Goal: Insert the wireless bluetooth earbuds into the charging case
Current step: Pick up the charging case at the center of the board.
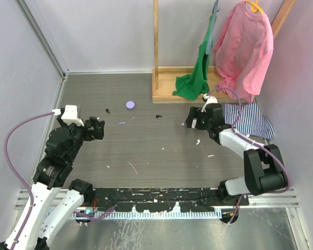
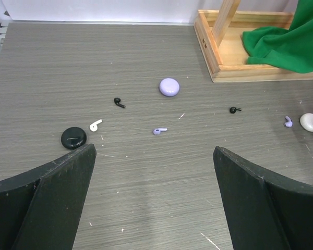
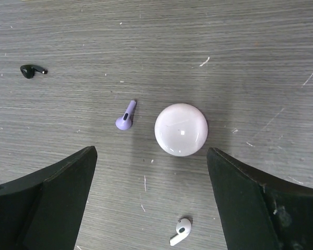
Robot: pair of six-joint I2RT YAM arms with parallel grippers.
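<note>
The left gripper (image 2: 154, 152) hangs above the table (image 1: 146, 151), its fingers spread wide and empty. Just ahead of its left finger lies the black case (image 2: 73, 138), lid shut, with a white bud (image 2: 95, 125) just beside it, not touching. A lilac bud (image 2: 159, 130) lies ahead of the gap between the fingers, and a black bud (image 2: 119, 102) lies a little farther out.

The right gripper (image 3: 151, 155) is spread wide too and holds nothing. The white case (image 3: 181, 129), closed, lies just ahead of the gap between its fingers. In the right wrist view a second white bud (image 3: 180, 230) lies below that case. A second lilac bud (image 3: 125, 116) lies just beside the case on the left, with a small gap. A second black bud (image 3: 31, 70) is well apart at upper left.

Farther out the lilac case (image 2: 169, 87) sits alone, closed. All six buds lie loose on the table, outside the cases. At the far edge stands a wooden rack (image 2: 224, 57) with a green cloth (image 2: 287, 44) and a pink shirt (image 1: 245, 47).
</note>
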